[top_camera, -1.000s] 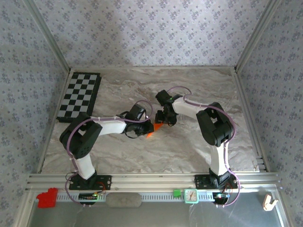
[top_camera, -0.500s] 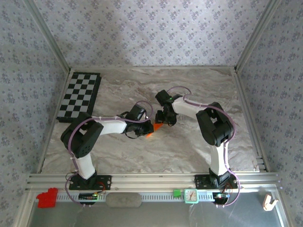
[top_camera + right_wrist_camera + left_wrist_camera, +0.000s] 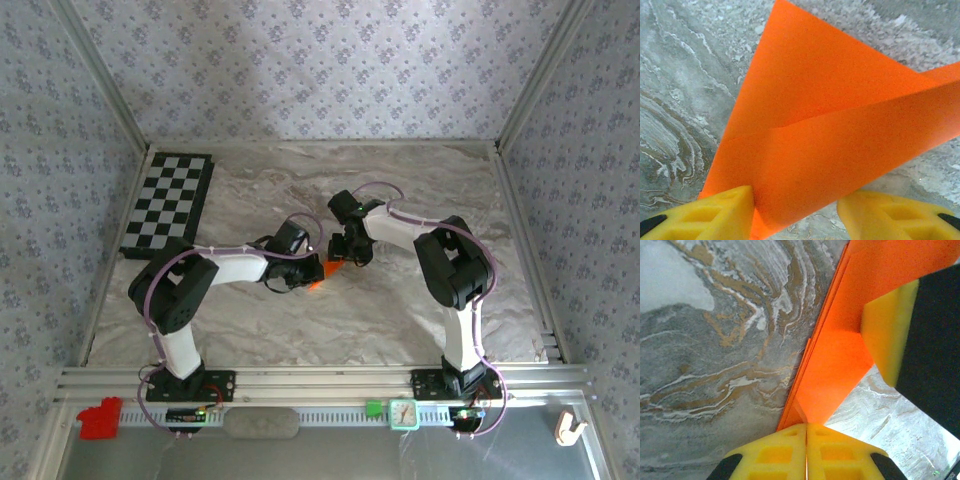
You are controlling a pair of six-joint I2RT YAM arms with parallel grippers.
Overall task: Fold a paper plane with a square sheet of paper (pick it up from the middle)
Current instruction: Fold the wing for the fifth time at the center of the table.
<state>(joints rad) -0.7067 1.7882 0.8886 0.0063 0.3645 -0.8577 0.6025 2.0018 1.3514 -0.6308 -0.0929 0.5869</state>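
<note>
L gripper (image 3: 806, 440) has pinched fully closed on orange paper (image 3: 840, 365), mid table (image 3: 250, 320); little else moved. R gripper (image 3: 795, 215) jaws approx half apart, straddling fold, one pad (image 3: 725, 210) touching.

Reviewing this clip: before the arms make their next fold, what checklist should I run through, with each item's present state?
1. Pinch: the left gripper is shut on a corner of the orange paper: ok.
2. The right gripper has its jaws apart with the paper between them: ok.
3. Right jaws pressing the paper: cannot tell.
4. The paper shows folded layers with a crease: ok.
5. Paper lifted off the table: cannot tell.
6. The checkerboard lies well away from the right arm: ok.
</note>
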